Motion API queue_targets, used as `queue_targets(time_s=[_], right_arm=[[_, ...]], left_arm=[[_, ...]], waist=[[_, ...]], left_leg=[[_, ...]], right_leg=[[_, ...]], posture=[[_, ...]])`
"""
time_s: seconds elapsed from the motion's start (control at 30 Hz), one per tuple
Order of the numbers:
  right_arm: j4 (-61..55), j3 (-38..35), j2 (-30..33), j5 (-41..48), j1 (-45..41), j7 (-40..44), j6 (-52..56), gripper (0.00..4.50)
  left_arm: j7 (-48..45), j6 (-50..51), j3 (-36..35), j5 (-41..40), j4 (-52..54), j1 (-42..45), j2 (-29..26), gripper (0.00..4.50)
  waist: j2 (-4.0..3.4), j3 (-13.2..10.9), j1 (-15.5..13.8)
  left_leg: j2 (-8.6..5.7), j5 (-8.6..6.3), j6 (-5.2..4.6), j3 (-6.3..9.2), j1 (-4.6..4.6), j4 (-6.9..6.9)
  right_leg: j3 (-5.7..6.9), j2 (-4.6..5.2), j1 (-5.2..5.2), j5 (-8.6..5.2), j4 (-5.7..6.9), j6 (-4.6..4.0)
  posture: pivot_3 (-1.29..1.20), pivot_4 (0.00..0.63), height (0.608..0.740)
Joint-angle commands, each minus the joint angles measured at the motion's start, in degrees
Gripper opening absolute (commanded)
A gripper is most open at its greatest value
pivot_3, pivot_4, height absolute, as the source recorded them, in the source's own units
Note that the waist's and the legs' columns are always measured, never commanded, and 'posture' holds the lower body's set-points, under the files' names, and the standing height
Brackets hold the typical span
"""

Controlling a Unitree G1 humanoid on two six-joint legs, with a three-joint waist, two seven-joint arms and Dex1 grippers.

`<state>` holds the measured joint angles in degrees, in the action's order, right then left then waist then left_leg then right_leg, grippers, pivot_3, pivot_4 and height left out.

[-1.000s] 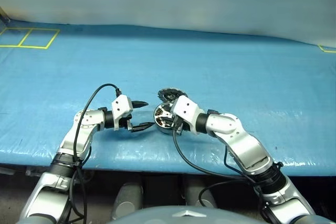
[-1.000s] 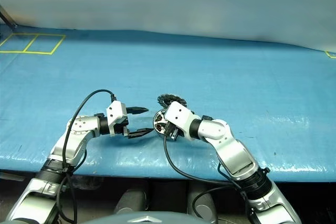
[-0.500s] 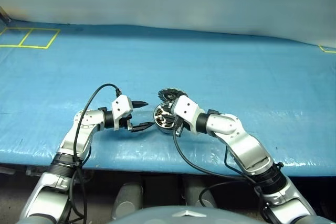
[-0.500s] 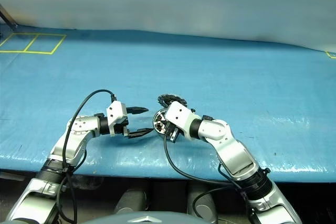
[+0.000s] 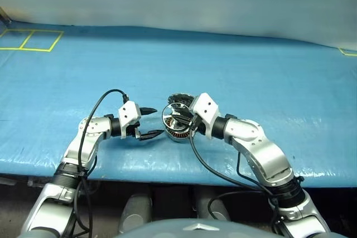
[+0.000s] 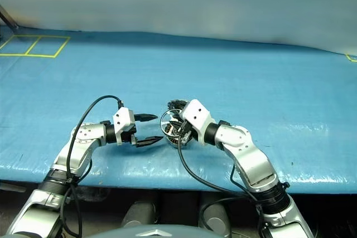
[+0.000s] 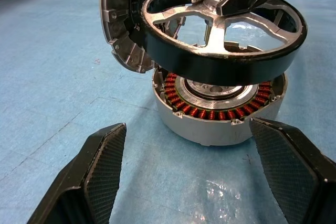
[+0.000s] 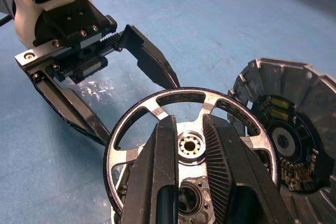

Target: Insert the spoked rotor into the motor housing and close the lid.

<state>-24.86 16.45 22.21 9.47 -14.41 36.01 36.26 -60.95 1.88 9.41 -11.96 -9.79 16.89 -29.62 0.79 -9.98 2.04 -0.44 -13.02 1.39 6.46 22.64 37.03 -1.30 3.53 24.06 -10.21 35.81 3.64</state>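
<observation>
My right gripper (image 8: 189, 122) is shut on the hub of the spoked rotor (image 8: 137, 123), a dark-rimmed wheel with shiny spokes. It holds the rotor (image 7: 210, 69) slightly tilted, a little above the motor housing (image 7: 220, 124), whose copper windings show under the rim. The lid (image 7: 123, 24) stands open at the housing's far edge, its dark segmented face turned to the rotor. My left gripper (image 5: 158, 121) is open and empty, just to the left of the housing, with its fingers (image 7: 100, 171) on either side of the housing's near face, apart from it.
Everything rests on a table with a blue cover (image 5: 251, 71). Yellow tape squares (image 5: 30, 40) mark the far left corner. The table's front edge (image 5: 167, 174) runs close below both arms.
My right gripper has closed on the rotor's hub, rolled and risen slightly, so the rotor now hangs tilted over the housing. The left arm has kept still.
</observation>
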Motion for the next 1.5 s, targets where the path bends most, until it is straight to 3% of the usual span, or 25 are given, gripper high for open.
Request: queue_targets(time_s=[0.03,1.0,1.2,1.5], right_arm=[[-1.4,-1.4,0.0,0.6,0.2,-0.9,-0.1,0.38],[4.8,-0.4,-2.3,0.5,2.9,-3.6,-0.5,0.38],[4.1,-0.5,-2.1,0.2,2.9,-4.1,-0.9,2.31],[1.4,-1.7,-2.3,1.7,3.5,-4.4,-0.4,2.31]], left_arm=[[0.4,-1.3,-1.7,-0.7,0.1,0.1,0.0,4.11],[-0.2,-2.3,-1.5,-1.6,0.3,-0.6,1.3,4.11],[0.0,-2.4,-1.6,-1.5,0.5,-0.7,1.4,4.11],[0.2,-2.7,-1.4,-1.4,0.4,-0.9,1.6,4.11]], waist=[[0.00,0.0,0.0],[0.00,0.0,0.0],[0.00,0.0,0.0],[0.00,0.0,0.0]], left_leg=[[0.00,0.00,0.00,0.00,0.00,0.00],[0.01,0.00,0.00,-0.02,0.06,-0.02],[0.01,0.00,0.00,-0.02,0.05,-0.02],[0.01,0.00,0.00,-0.02,0.06,-0.02]], right_leg=[[0.00,0.00,0.00,0.00,0.00,0.00],[0.00,0.00,0.07,0.00,0.02,-0.01],[0.00,0.00,0.07,0.00,0.02,-0.01],[0.00,0.00,0.08,0.00,0.02,-0.01]], posture=[[0.00,0.150,0.740],[0.00,0.150,0.740],[0.00,0.150,0.740],[0.00,0.150,0.740]])
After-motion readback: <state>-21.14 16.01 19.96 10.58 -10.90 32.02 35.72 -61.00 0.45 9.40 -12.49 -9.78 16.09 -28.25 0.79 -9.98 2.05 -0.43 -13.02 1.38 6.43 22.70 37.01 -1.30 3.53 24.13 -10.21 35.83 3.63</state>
